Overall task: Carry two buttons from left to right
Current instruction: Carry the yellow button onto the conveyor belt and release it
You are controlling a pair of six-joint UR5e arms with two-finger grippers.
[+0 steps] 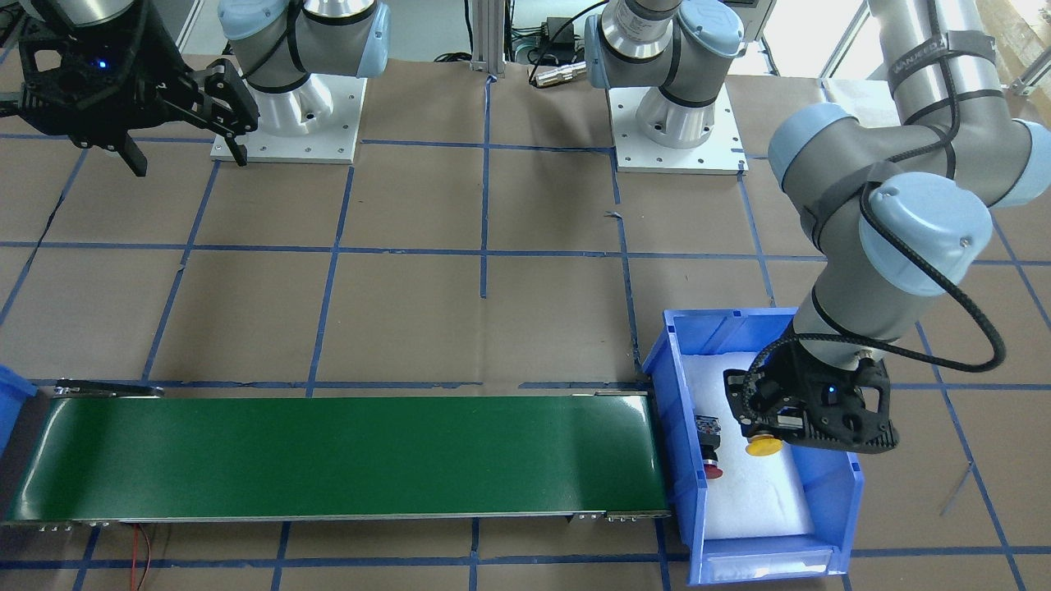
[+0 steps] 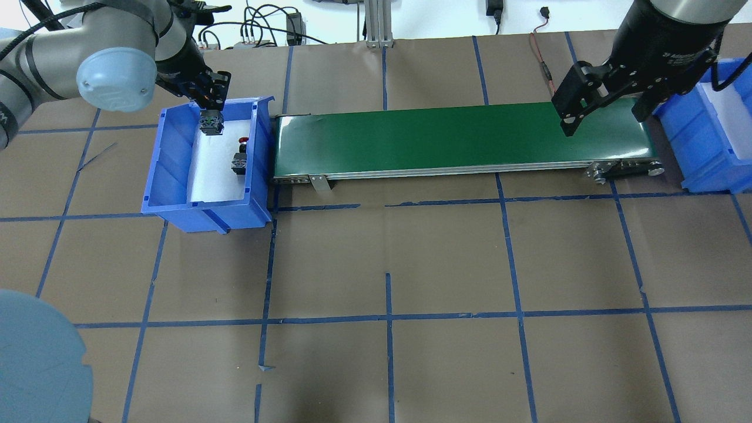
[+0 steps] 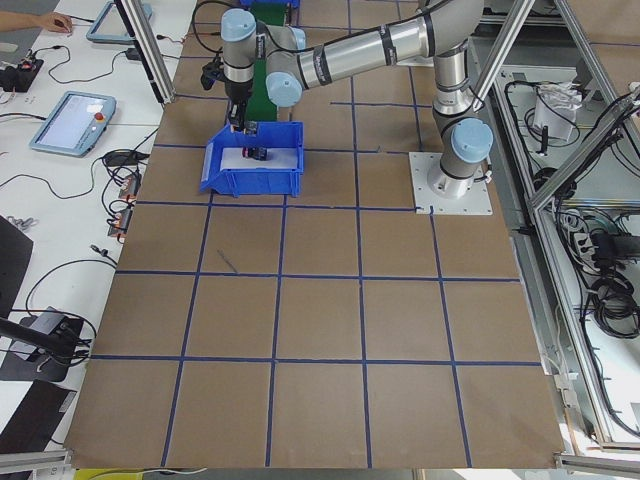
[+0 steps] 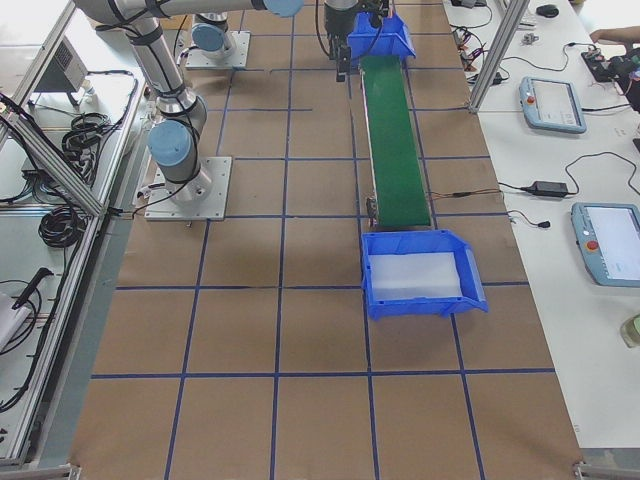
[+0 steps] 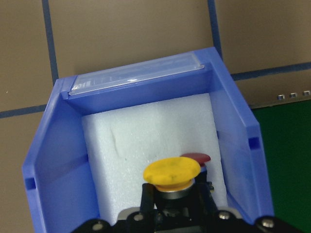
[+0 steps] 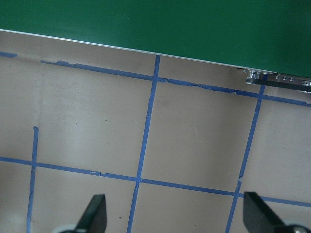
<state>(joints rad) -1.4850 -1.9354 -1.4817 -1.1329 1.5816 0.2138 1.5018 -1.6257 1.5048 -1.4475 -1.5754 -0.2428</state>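
1. Buttons first: the yellow-capped button (image 5: 171, 173) is clamped in the left gripper (image 5: 176, 201), its fingers pressed against either side of the dark body just under the cap.
2. It is held up above the left blue bin (image 1: 680, 476), over the white foam pad (image 1: 755, 501) on the bin floor. It does not touch the foam.
3. Its cap is a round, slightly domed yellow mushroom on a silvery collar. The block below is black-grey and mostly hidden by the fingers.
4. The red-capped button (image 1: 710, 447) lies on its side on the same foam, below the yellow one, towards the bin wall next to the conveyor. Its dark blocky body is in plain sight, and the small red cap points away from the robot.
5. Past that wall, the green conveyor belt (image 2: 458, 138) runs across to the right blue bin (image 2: 690, 141), which also has a white foam liner (image 2: 731, 111).
6. The right gripper (image 6: 173, 196) hangs above the table beside the belt with its jaws spread wide and nothing between them. Its wrist camera looks down on the belt edge and the brown table (image 2: 446, 258) with its blue tape grid.
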